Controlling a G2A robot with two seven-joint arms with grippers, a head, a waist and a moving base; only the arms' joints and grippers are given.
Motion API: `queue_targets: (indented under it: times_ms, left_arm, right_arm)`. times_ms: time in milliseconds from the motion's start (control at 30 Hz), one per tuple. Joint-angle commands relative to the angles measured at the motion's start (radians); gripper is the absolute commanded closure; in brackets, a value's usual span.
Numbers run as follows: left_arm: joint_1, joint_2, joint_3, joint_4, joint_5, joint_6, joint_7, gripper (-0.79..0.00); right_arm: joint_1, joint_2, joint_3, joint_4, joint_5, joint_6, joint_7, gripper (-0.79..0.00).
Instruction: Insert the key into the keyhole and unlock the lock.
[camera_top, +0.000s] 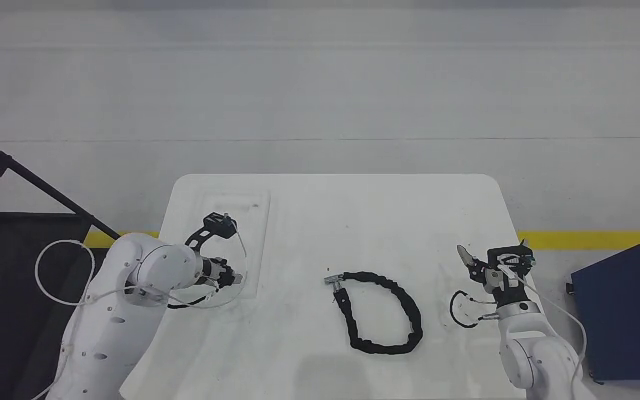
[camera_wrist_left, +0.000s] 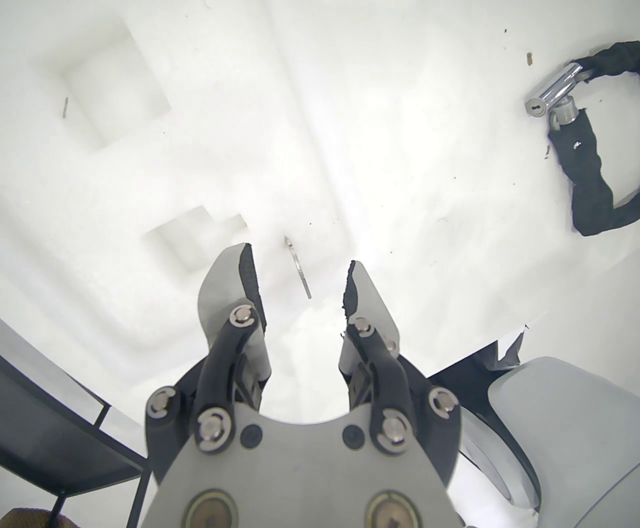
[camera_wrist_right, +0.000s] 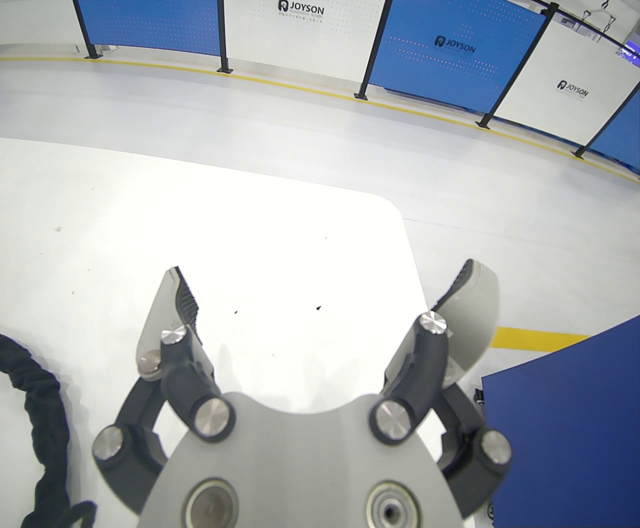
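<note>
A black sleeved chain lock (camera_top: 385, 312) lies looped on the white table (camera_top: 420, 215), its chrome lock cylinder (camera_top: 335, 283) at the loop's left end. In the left wrist view the cylinder (camera_wrist_left: 554, 94) shows its keyhole (camera_wrist_left: 535, 106) end-on, with the chain (camera_wrist_left: 585, 170) behind it. A thin metal key (camera_wrist_left: 304, 282) stands edge-on in the white foam tray (camera_wrist_left: 150, 165). My left gripper (camera_wrist_left: 300, 265) is part open above the key, fingers apart from it on both sides. My right gripper (camera_wrist_right: 325, 285) is open and holds nothing, right of the chain (camera_wrist_right: 45, 400).
The foam tray (camera_top: 250, 205) with square recesses (camera_wrist_left: 112, 95) takes up the table's left side. A black frame (camera_wrist_left: 60, 450) stands off the left edge. A blue cabinet (camera_wrist_right: 565, 425) stands beside the table's right edge. The right gripper (camera_top: 492, 257) hovers near that edge.
</note>
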Motion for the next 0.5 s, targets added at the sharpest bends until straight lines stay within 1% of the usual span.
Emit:
queue_targets:
  times_ms: [0,133,233,467]
  left_arm:
    - [-0.007,0.001,0.011,-0.002,0.008,0.007,-0.013,-0.342]
    - [-0.02,0.002,0.031,-0.001,0.016,0.019,-0.03,-0.332]
    - [-0.03,0.004,0.042,0.002,0.02,0.025,-0.03,-0.363]
    - [-0.047,0.005,0.067,0.012,0.021,0.032,-0.026,-0.336]
  right_arm:
    - [0.0,0.0,0.0,0.0,0.0,0.0,0.0,-0.785]
    - [0.0,0.0,0.0,0.0,0.0,0.0,0.0,-0.785]
    - [0.0,0.0,0.0,0.0,0.0,0.0,0.0,-0.785]
    - [0.0,0.0,0.0,0.0,0.0,0.0,0.0,-0.785]
